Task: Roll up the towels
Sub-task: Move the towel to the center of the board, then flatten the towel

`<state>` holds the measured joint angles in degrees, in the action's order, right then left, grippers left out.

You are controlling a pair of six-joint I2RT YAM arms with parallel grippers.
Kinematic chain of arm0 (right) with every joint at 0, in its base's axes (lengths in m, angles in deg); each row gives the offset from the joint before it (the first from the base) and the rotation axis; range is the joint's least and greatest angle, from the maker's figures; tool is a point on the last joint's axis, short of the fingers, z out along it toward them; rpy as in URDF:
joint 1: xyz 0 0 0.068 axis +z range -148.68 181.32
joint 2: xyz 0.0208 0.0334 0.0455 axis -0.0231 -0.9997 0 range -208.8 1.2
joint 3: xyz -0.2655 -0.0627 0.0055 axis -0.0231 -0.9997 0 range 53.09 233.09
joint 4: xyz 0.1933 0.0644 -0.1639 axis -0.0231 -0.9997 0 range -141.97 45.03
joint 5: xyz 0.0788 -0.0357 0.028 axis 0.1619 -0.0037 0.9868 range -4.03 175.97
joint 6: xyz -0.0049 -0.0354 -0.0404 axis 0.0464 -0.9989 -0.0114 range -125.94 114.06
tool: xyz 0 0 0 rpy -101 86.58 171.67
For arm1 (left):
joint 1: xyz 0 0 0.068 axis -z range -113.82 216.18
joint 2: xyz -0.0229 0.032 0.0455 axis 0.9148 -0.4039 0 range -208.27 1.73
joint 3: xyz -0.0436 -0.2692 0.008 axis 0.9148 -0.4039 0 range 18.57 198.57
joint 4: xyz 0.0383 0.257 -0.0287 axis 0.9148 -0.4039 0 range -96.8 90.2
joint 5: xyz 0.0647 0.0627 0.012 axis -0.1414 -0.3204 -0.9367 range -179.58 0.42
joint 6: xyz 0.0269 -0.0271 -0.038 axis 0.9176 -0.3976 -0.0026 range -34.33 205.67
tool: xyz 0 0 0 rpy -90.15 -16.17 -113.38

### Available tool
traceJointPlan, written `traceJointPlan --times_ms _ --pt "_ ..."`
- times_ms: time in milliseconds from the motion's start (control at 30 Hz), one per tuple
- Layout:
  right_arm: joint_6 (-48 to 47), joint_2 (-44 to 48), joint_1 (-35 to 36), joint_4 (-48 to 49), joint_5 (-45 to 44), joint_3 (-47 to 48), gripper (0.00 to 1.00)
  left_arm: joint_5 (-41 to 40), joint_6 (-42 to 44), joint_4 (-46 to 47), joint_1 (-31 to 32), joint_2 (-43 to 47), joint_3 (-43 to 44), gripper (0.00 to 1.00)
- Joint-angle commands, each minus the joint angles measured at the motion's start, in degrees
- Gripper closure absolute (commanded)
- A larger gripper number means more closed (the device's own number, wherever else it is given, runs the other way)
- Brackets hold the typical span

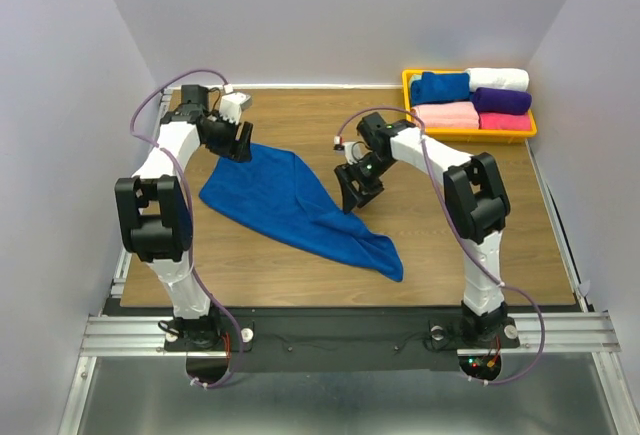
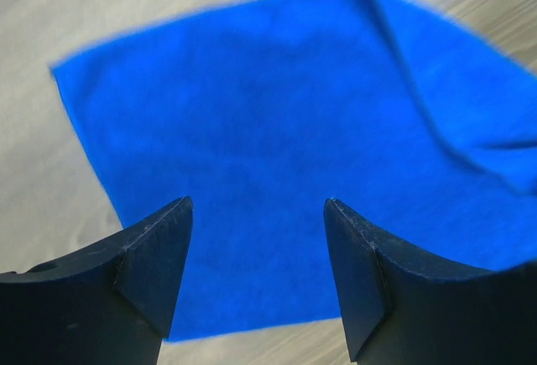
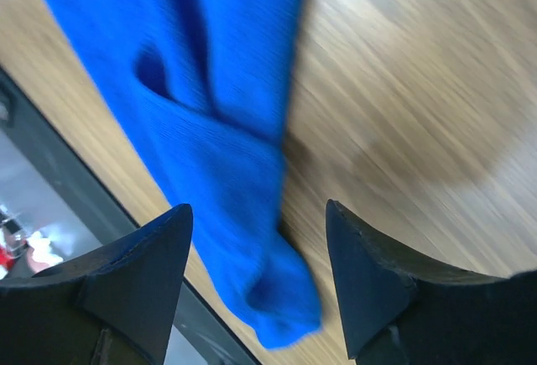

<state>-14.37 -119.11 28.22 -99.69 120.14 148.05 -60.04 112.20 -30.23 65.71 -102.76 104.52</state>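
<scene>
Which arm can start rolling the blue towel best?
Probably the left: its open left hand hangs over a corner of the soft royal-blue cloth towel; the right hand is beside the edge.

Blue towels: two. One flat towel point(image 1: 290, 200), one rolled blue towel point(image 1: 440, 87). Other rolled towels, probably four: white towel point(image 1: 497, 78), purple towel point(image 1: 502, 101), pale pink towel point(image 1: 445, 115), hot pink towel point(image 1: 505, 122). Yellow tray point(image 1: 470, 135): one.

In the left wrist view the blue towel point(image 2: 268, 130) is blurred and cut off at the right edge. The right wrist view smears it too, and its far part runs out of the picture. From above, the left gripper point(image 1: 238, 145) hides 1 far corner. Whether the right gripper point(image 1: 355, 193) touches the cloth cannot be told.
</scene>
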Motion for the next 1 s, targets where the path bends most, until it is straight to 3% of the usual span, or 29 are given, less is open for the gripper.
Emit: traceJointPlan --times_ms 0,333,533,567,600,633,833,967 --pt "2.5 -1.6 1.4 2.5 4.5 3.7 0.31 -3.5 2.0 0.8 -1.6 1.0 -3.5 0.26" --pt "2.7 -4.3 1.6 3.1 2.0 4.2 0.32 -6.0 3.8 2.8 -3.7 2.7 -9.9 0.26" --pt "2.6 -3.1 1.6 3.0 5.8 3.7 0.65 -8.1 4.5 3.2 -4.3 3.0 -13.3 0.27" --pt "2.6 -2.7 1.5 3.0 7.2 3.5 0.84 -8.3 4.4 3.3 -4.8 3.1 -13.6 0.27" --pt "2.7 -2.2 1.5 3.0 7.7 3.1 0.95 -8.5 4.5 3.1 -5.2 3.4 -13.9 0.28" --pt "2.7 -1.0 1.5 2.7 8.8 2.5 0.99 -8.4 4.8 2.6 -5.6 3.5 -14.5 0.29" --pt "1.0 6.9 -0.6 2.2 5.8 0.0 0.99 -9.9 7.0 1.3 -7.7 7.2 -20.0 0.31" --pt "0.1 11.5 -3.9 2.3 2.4 -0.5 1.0 -13.4 8.3 2.5 -7.9 9.6 -25.8 0.42"
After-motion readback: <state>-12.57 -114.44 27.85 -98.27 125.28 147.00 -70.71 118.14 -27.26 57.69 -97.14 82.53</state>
